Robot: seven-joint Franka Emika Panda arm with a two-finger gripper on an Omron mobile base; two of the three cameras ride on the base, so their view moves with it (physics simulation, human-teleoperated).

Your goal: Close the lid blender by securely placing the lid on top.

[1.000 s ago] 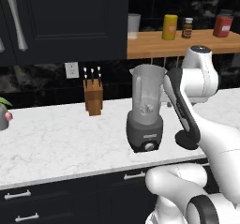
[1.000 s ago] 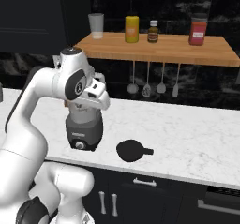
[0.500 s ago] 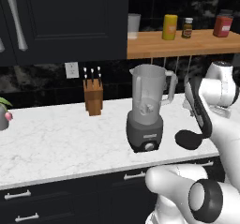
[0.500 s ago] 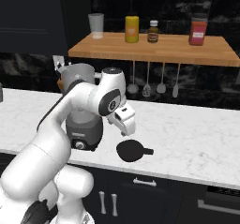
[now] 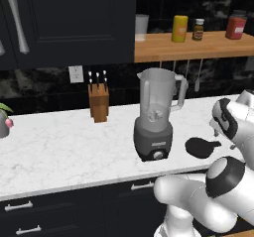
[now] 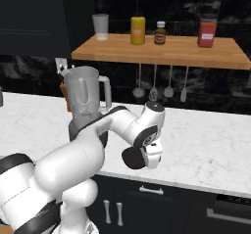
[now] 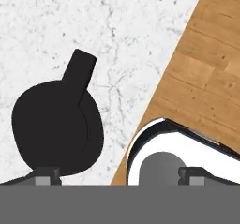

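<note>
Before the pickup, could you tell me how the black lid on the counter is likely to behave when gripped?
The lid looks like a flat, rigid disc lying flat on the counter, so it probably won't roll or flop. Its smooth surface may be slippery. The stubby tab at its edge seems the easier hold.

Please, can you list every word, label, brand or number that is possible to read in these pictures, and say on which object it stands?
None can be read.
The small jar on the wooden shelf has a label: too small and blurred to read.
The blender has a pale plate above its knob: blurred, no readable letters.
The lid is plain black, without text.
</note>
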